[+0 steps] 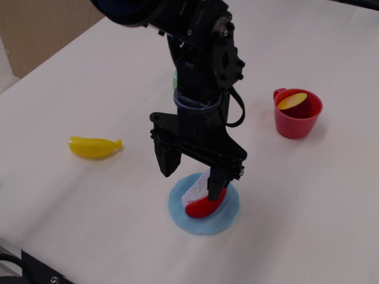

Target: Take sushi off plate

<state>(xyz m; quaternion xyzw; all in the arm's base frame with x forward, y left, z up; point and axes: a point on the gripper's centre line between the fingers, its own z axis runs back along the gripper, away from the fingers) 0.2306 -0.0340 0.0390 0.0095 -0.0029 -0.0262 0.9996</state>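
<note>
While the yellow banana-like toy (93, 147) lay at the left of the frame on the white table (314, 195), the black gripper (191, 178) stood low over the centre with its jaws spread wide and nothing held. Its left finger (167, 158) hung beside the light-blue plate (204, 207); its right finger (217, 182) overlapped the sushi (200, 199), which lay on that plate just below centre. At the upper right sat a red cup (296, 113) holding a yellow slice (292, 101).
</note>
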